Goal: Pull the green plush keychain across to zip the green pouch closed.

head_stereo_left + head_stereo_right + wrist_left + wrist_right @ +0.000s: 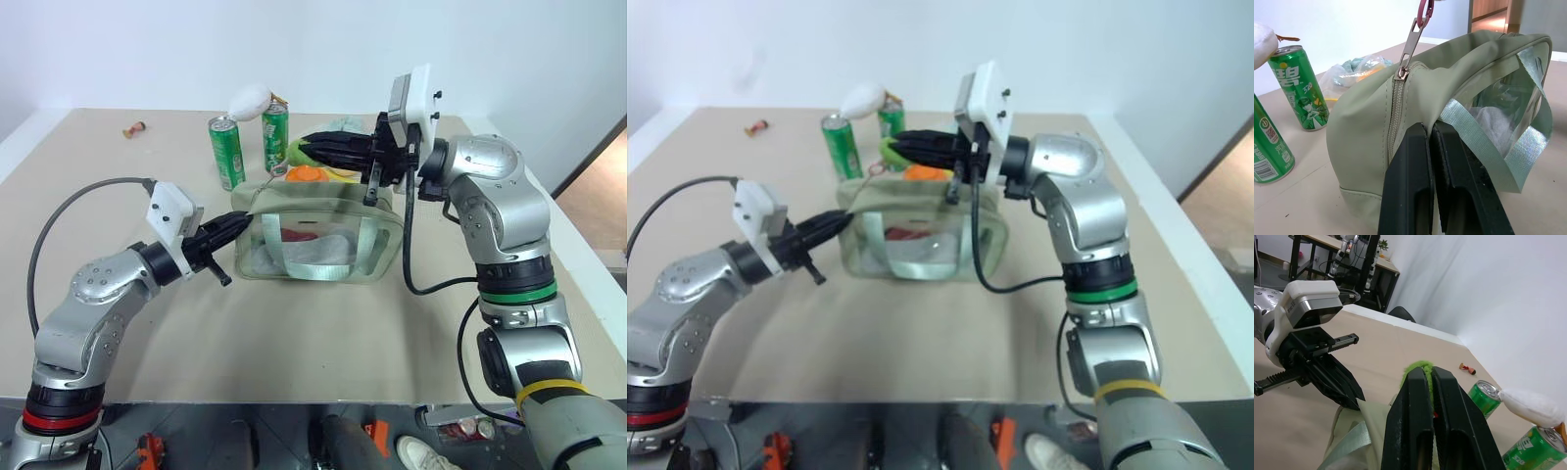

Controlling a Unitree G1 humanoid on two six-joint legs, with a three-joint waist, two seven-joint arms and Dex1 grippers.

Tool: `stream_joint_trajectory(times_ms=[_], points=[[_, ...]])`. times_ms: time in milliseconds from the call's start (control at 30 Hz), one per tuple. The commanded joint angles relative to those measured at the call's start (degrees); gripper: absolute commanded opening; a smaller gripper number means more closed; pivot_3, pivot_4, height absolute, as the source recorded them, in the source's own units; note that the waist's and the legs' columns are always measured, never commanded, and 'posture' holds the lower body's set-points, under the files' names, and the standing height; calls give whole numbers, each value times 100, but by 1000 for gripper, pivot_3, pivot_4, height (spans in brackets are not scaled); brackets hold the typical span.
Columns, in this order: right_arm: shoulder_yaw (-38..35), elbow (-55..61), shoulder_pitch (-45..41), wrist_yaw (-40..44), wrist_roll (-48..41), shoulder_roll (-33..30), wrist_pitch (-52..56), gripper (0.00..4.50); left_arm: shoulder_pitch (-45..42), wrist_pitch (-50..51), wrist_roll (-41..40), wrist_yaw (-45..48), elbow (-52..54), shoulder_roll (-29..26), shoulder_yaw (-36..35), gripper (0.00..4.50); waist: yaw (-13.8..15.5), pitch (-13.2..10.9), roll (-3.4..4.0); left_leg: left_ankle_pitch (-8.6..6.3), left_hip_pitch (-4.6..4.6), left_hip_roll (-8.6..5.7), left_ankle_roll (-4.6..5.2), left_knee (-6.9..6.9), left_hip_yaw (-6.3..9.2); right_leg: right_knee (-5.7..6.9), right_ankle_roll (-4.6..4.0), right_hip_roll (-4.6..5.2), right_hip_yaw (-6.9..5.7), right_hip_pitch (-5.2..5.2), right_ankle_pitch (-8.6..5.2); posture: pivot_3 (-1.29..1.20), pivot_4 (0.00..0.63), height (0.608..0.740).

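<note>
**Pouch pinned at one end, plush puller held at the zip's end**

A beige worktop (294, 323) under a plain white wall carries the green pouch (318, 233) near its middle, with two green drink cans (227, 152) and a white plush toy (249, 99) behind it and a small reddish object (134, 128) far off toward the back left corner.

The left claw (238, 223) is clenched on the pouch's left end; in the left wrist view its fingers (1415, 181) press together against the fabric just below the zipper (1392, 122). That grip reads as an anchor, there so the soft bag does not slide or crumple when the slider is dragged.

The right claw (312, 147) reaches in level from the right, above the pouch's back edge, and is closed on the green plush keychain (890, 150); the right wrist view shows lime fuzz (1418, 367) bulging out around the shut fingers. The keychain hangs in the air over the pouch's left rear, linked down by a red clasp (1423, 12) to the metal pull tab (1411, 44), which stands drawn up and taut from the slider.

The pouch lies with its long axis running left to right across the worktop, the zipper following that line over the top. The slider sits at the left end and the visible teeth look meshed only down that end, so I judge the closing barely begun.
</note>
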State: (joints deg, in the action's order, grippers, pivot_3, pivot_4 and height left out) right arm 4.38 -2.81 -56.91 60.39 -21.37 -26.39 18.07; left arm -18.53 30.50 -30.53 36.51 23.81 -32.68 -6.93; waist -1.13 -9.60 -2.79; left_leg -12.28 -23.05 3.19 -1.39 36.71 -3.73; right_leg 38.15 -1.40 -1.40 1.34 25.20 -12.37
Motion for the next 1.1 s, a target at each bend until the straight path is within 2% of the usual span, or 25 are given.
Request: stream_joint_trajectory(times_ms=[33, 533, 967, 1100], points=[[-324, 79, -266, -120, -87, -76, -188, 43, 22, 78, -95, 45, 66, -1, 29, 0, 0, 0, 0, 0, 0, 0, 0, 0, 0, 0, 0, 0, 0, 0, 0, 0, 150, 740], [-314, -971, -651, 95, 190, -421, -943, 43, 142, 216, -316, 56, 149, -195, -286, 0, 0, -1, 1, 0, -6, -5, 0, -4, 0, -4, 1, 4, -2, 4, -2, 0, 150, 740], [-506, -1121, -597, 161, 221, -756, -1080, 43, 84, 171, -239, -15, 6, -367, -326, 0, -13, -3, 4, 0, 0, 7, 0, -9, -1, -3, -5, -7, 6, 7, -3, 0, 150, 740], [-470, -876, -429, 94, 129, -705, -800, 43, 47, 146, -170, 20, 10, -338, -182, 0, -12, -3, 4, 0, 2, 15, 0, -10, -1, -2, -8, -17, 4, 7, -3, 0, 150, 740]])
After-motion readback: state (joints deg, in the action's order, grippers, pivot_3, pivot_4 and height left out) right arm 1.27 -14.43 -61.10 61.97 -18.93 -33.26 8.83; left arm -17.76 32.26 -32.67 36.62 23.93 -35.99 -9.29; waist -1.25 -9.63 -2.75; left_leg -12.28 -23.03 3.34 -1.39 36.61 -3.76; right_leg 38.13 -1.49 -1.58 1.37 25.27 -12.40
